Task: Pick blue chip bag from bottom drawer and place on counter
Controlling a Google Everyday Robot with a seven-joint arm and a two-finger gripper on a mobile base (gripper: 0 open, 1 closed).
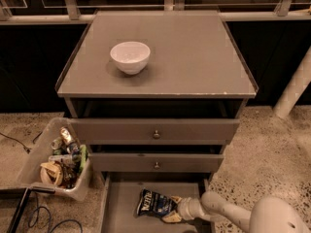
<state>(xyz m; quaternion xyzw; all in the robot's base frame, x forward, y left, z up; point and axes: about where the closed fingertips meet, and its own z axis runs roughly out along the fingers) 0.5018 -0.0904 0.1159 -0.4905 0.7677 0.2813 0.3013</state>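
Observation:
The blue chip bag (153, 203) lies on the grey floor of the open bottom drawer (121, 210), near its middle. My gripper (172, 210) reaches in from the lower right on a white arm and sits at the bag's right end, touching it. The counter (194, 57) is the flat grey top of the cabinet above.
A white bowl (129, 57) stands on the counter's left half. Two knobbed drawers (155, 132) are partly open above the bottom drawer. A bin of trash (58, 159) sits on the floor at the left, with cables beside it. A white post (294, 89) stands at the right.

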